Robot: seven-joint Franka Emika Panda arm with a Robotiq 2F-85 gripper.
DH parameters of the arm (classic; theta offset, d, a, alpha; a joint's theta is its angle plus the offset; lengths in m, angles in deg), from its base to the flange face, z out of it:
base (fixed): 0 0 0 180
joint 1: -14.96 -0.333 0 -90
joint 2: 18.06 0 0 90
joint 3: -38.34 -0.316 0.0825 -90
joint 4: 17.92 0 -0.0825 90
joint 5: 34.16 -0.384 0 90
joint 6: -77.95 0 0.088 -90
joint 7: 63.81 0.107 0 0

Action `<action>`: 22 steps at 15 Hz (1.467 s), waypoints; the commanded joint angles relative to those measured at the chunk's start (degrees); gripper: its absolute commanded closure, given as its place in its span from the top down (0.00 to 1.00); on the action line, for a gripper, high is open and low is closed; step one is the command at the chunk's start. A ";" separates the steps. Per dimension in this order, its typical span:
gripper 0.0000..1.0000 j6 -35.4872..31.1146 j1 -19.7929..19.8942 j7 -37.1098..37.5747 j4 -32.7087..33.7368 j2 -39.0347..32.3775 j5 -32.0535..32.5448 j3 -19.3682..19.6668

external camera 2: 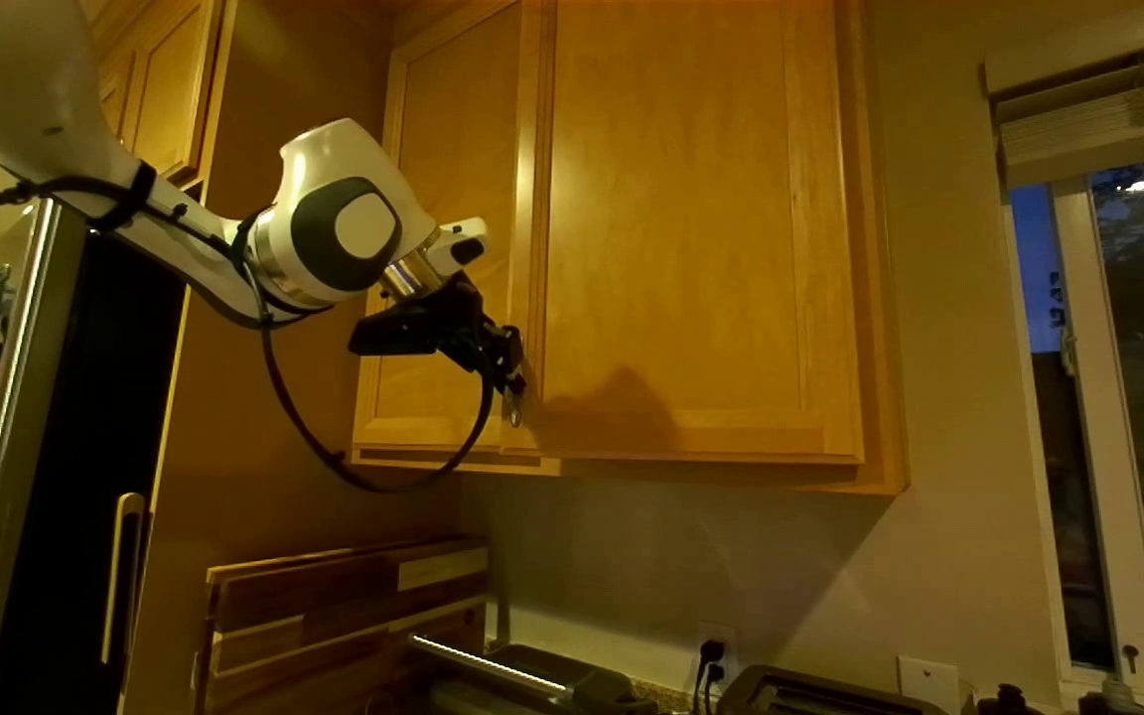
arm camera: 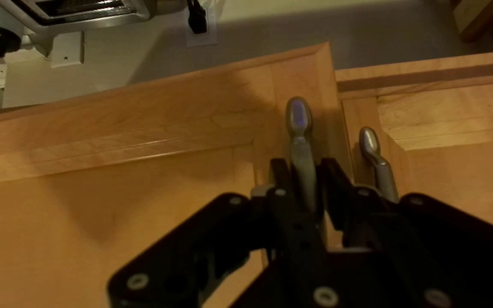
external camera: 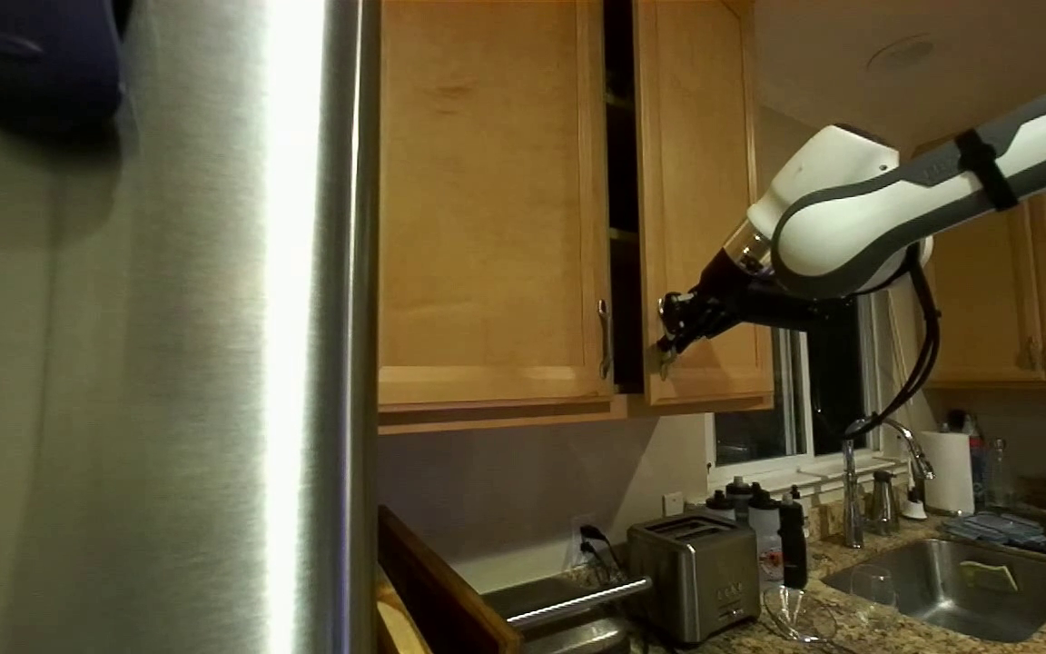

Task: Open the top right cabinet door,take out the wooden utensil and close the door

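The top right cabinet door (external camera: 700,182) stands ajar; taking out and closing, I judge, remain. The gripper (arm camera: 305,167) is narrowly parted, 1 finger on each side of the door's handle (arm camera: 302,149); whether it squeezes, I cannot tell. None of the 3 views shows the wooden utensil; the cabinet's inside (external camera: 626,309) is dark.

Honey tan, faintly marked with grain, was worn by the door (external camera: 695,182) and its twin (external camera: 496,200). The handle (arm camera: 303,154) was finished in silver-grey, with a violet glint caught at its tip. The gripper (arm camera: 306,173) was coloured black and dotted with pale screws (arm camera: 325,296); the arm (external camera: 841,238) was done in white, banded with dark grey. The board (external camera 2: 334,601) was striped in brown and tan, the counter (external camera: 904,631) speckled brown, and the fridge (external camera: 196,291) silvered, streaked with white.
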 commanded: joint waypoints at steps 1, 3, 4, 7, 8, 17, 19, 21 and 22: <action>0.15 0.06 1.03 -0.20 -0.94 1.30 -0.69 -0.37; 0.11 -0.22 2.26 0.12 -2.61 3.23 -0.03 -0.37; 0.06 -0.28 2.83 0.18 -3.50 4.21 0.11 -0.25; 0.00 -0.92 3.09 -0.40 -5.28 6.00 -0.80 0.73; 0.01 -1.03 3.06 -0.46 -5.47 6.08 -0.99 0.85; 0.50 -0.57 1.30 -1.31 0.90 -1.22 -1.97 0.10; 0.63 -0.51 1.34 -1.22 2.93 -3.30 -1.70 -0.35; 0.76 -0.25 1.39 -1.03 5.47 -5.64 -1.48 -0.67; 0.82 -0.05 1.18 -1.13 6.58 -6.53 -1.54 -0.62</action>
